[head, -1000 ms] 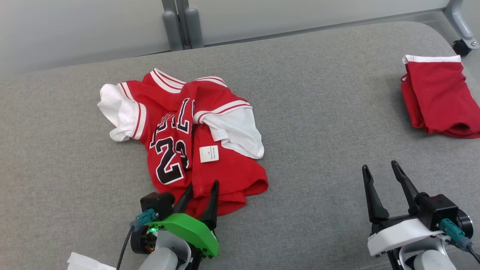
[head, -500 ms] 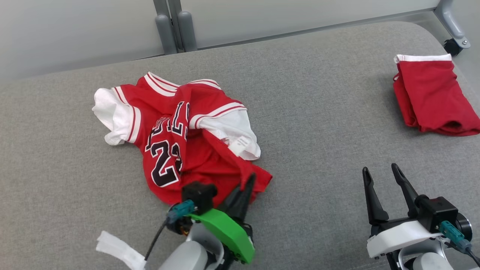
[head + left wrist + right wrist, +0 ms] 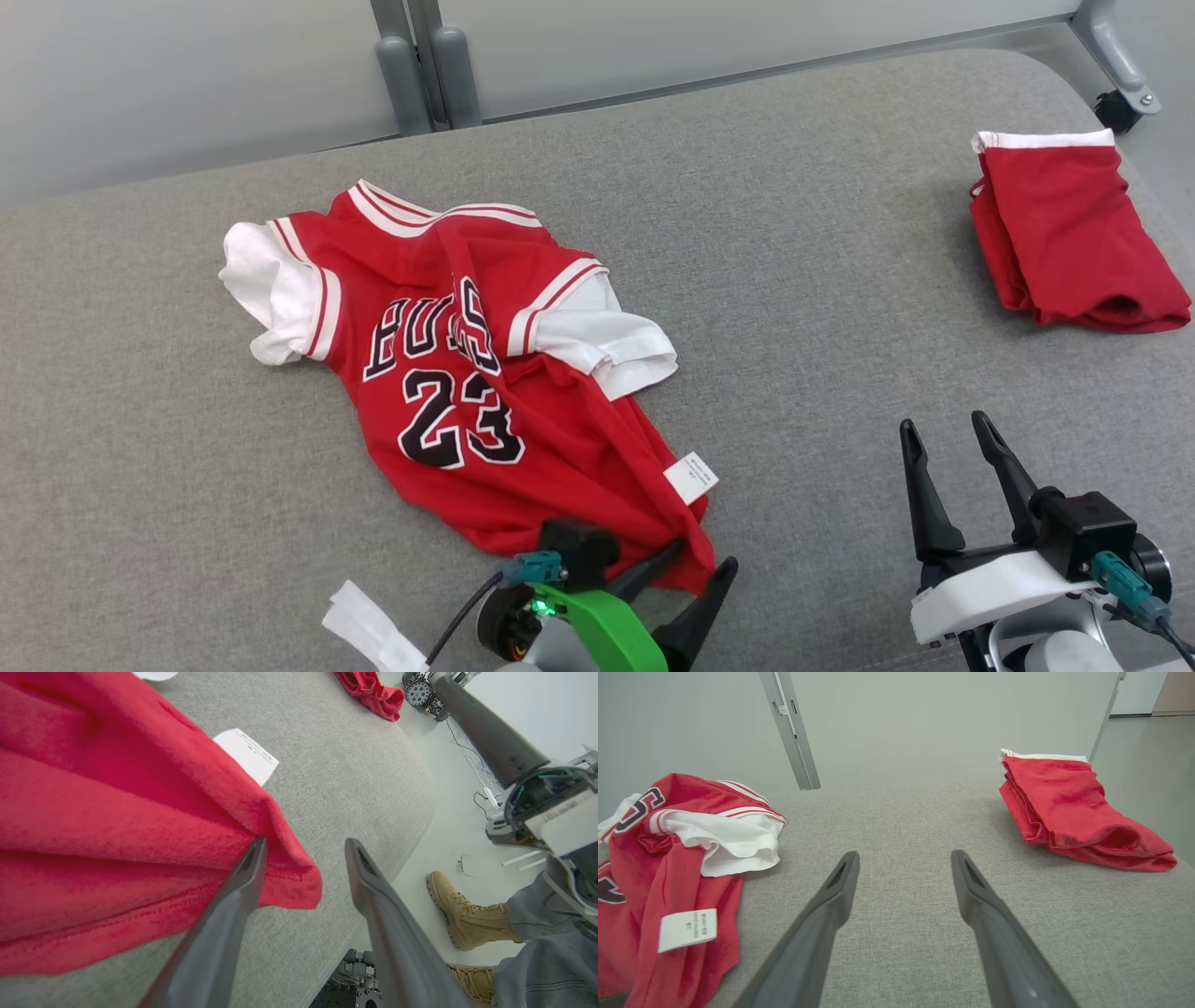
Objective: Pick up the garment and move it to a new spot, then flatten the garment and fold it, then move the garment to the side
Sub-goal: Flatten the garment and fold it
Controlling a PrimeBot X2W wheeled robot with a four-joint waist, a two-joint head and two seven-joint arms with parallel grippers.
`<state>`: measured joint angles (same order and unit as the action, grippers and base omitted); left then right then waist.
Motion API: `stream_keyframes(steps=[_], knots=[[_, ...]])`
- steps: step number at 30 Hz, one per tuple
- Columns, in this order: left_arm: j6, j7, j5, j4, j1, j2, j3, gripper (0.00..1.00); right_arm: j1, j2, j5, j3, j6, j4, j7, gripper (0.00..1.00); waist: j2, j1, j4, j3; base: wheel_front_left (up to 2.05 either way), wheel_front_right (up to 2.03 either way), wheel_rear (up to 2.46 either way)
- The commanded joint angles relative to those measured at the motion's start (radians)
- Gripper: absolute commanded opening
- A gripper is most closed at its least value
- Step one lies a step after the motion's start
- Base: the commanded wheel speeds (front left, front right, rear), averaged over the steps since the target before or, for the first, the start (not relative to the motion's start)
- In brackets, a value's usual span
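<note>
The garment (image 3: pixel 448 373) is a red jersey with white sleeves and the number 23, lying face up and partly spread on the grey cushion (image 3: pixel 794 327). Its lower hem corner reaches my left gripper (image 3: pixel 702 557), whose jaws stand apart. In the left wrist view the hem corner (image 3: pixel 289 886) lies loose against the inner side of one finger (image 3: pixel 243 877) of the left gripper (image 3: pixel 306 843), not pinched. My right gripper (image 3: pixel 943 425) rests open to the right of the garment over bare cushion. In the right wrist view the garment (image 3: pixel 682 858) lies left of the right gripper (image 3: pixel 903 856).
A folded red garment (image 3: pixel 1064 233) lies at the far right of the cushion, also in the right wrist view (image 3: pixel 1064 802). A white strip (image 3: pixel 364 630) lies by my left arm. A person's boot (image 3: pixel 467 914) stands on the floor beyond the cushion's edge.
My left gripper closed on the hem, pulled it toward the front right, spreading the jersey so the 23 shows fully, then opened. The right arm stayed still. The camera shifted a little.
</note>
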<state>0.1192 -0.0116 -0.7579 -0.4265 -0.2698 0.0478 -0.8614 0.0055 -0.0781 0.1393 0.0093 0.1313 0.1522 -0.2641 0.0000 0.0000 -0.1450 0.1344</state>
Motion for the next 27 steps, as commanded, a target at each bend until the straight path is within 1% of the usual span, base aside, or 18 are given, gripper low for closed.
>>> stream_keyframes(steps=[1,4,5,8,10,12,15,17,18,19,21,24,27], knots=[[-0.006,-0.013,-0.016,0.009,0.013,0.007,0.021,1.00,0.006,0.000,0.007,-0.004,-0.001,0.001,0.000,1.00,0.0000,0.0000,0.000,-0.002,0.00,0.00,0.00],[-0.055,-0.050,-0.045,0.051,0.050,0.034,0.085,1.00,0.013,0.001,0.006,-0.009,-0.001,0.002,0.000,1.00,0.0000,0.0000,0.001,-0.008,0.00,0.00,0.00],[-0.078,-0.064,-0.056,0.066,0.062,0.041,0.111,1.00,0.014,0.001,0.006,-0.011,-0.001,0.001,0.000,1.00,0.0000,0.0000,0.003,-0.009,0.00,0.00,0.00],[-0.167,-0.098,-0.064,0.104,0.088,0.085,0.185,1.00,0.017,0.003,0.006,-0.015,-0.001,-0.002,0.000,1.00,0.0000,0.0000,0.013,-0.011,0.00,0.00,0.00],[-0.219,-0.105,-0.045,0.102,0.094,0.114,0.211,1.00,0.016,0.004,0.006,-0.009,-0.001,-0.002,0.000,1.00,0.0000,0.0000,0.017,-0.010,0.00,0.00,0.00],[-0.243,-0.093,-0.051,0.086,0.100,0.120,0.223,1.00,0.011,0.003,0.005,-0.006,-0.001,0.000,0.000,1.00,0.0000,0.0000,0.020,-0.010,0.00,0.00,0.00],[-0.262,-0.070,-0.068,0.046,0.093,0.123,0.235,1.00,-0.002,0.001,0.006,0.001,-0.001,0.002,0.000,1.00,0.0000,0.0000,0.018,-0.006,0.00,0.00,0.00],[-0.281,-0.077,-0.054,0.009,0.073,0.133,0.242,1.00,-0.011,-0.004,0.009,0.010,-0.001,0.003,0.000,1.00,0.0000,0.0000,0.009,-0.003,0.00,0.00,0.00],[-0.287,-0.084,-0.064,-0.007,0.067,0.126,0.253,1.00,-0.011,-0.007,0.010,0.011,-0.001,0.003,0.000,1.00,0.0000,0.0000,0.005,-0.002,0.00,0.00,0.00],[-0.286,-0.091,-0.079,-0.020,0.066,0.116,0.265,1.00,-0.010,-0.010,0.010,0.009,-0.001,0.002,0.000,1.00,0.0000,0.0000,0.001,-0.001,0.00,0.00,0.00],[-0.259,-0.097,-0.106,-0.040,0.062,0.098,0.280,1.00,-0.006,-0.012,0.011,0.004,-0.001,0.000,0.000,1.00,0.0000,0.0000,-0.005,0.001,0.00,0.00,0.00],[-0.186,-0.068,-0.157,-0.079,0.054,0.072,0.273,1.00,-0.004,-0.015,0.011,0.007,-0.001,0.004,0.000,1.00,0.0000,0.0000,-0.018,0.009,0.00,0.00,0.00],[-0.138,-0.045,-0.169,-0.128,0.037,0.047,0.243,1.00,-0.009,-0.016,0.010,0.007,-0.001,0.006,0.000,1.00,0.0000,0.0000,-0.029,0.013,0.00,0.00,0.00]])
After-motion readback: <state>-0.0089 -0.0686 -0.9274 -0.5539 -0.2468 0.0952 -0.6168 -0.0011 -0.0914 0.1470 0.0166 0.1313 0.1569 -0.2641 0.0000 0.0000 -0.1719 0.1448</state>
